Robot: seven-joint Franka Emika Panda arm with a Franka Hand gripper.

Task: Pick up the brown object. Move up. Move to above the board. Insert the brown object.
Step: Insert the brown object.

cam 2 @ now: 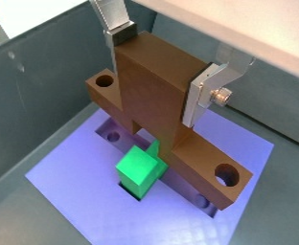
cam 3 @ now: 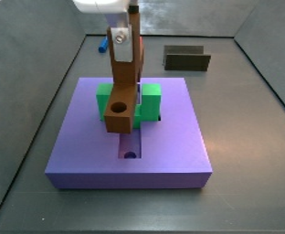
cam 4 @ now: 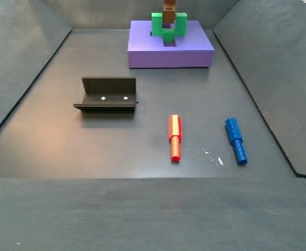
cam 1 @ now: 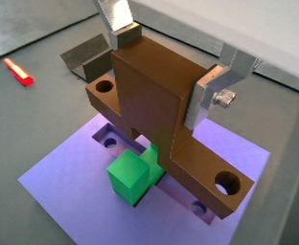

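Observation:
The brown object (cam 1: 159, 105) is a T-shaped block with a hole at each end of its crossbar. It shows in both wrist views (cam 2: 152, 100). My gripper (cam 1: 165, 65) is shut on its upright stem, one silver finger (cam 1: 211, 96) on each side. The crossbar sits low over the purple board (cam 1: 76, 182), straddling the green block (cam 1: 133, 177). In a side view the brown object (cam 3: 123, 82) is held upright above the board (cam 3: 170, 137) in front of the green block (cam 3: 149, 99). In the far side view it (cam 4: 169, 14) is small at the back.
The dark fixture (cam 4: 106, 94) stands on the grey floor left of centre, also seen behind the board (cam 3: 186, 58). A red pen (cam 4: 175, 136) and a blue pen (cam 4: 234, 140) lie on the floor. Grey walls enclose the floor.

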